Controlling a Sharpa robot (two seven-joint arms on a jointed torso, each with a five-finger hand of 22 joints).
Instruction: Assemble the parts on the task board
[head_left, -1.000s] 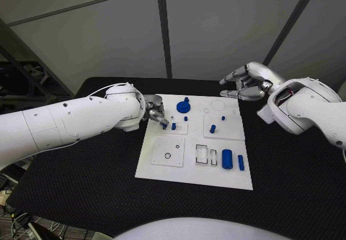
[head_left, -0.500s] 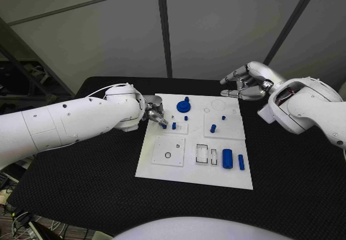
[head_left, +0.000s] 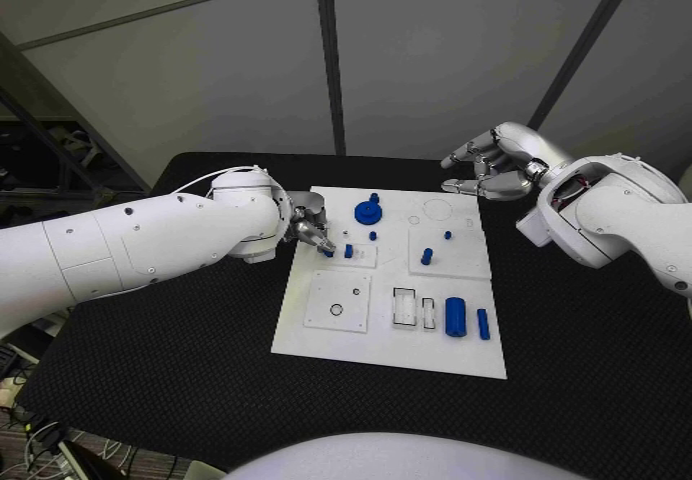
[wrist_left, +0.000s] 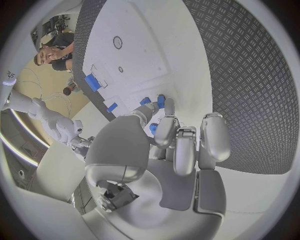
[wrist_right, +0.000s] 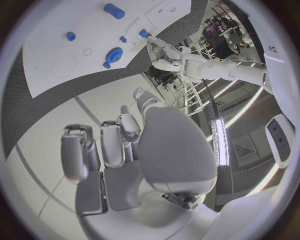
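The white task board (head_left: 335, 345) lies in the middle of the black table. My left hand (head_left: 307, 232) reaches over its far left part with fingers curled, its fingertips (head_left: 329, 246) at a small blue peg (head_left: 329, 253) beside a second peg (head_left: 348, 251). In the left wrist view a bit of blue peg (wrist_left: 152, 129) sits between thumb and finger of that hand (wrist_left: 178, 145). A round blue part (head_left: 369, 211) stands at the board's far edge. My right hand (head_left: 490, 168) hovers above the far right corner, fingers curled in, holding nothing.
More blue pegs (head_left: 427, 257) stand mid-board. A blue cylinder (head_left: 456, 317) and a thinner blue bar (head_left: 482, 324) lie near the right edge, beside white slots (head_left: 405, 309). A square plate with a ring (head_left: 336, 303) sits near left. Black table (head_left: 577, 330) surrounds the board.
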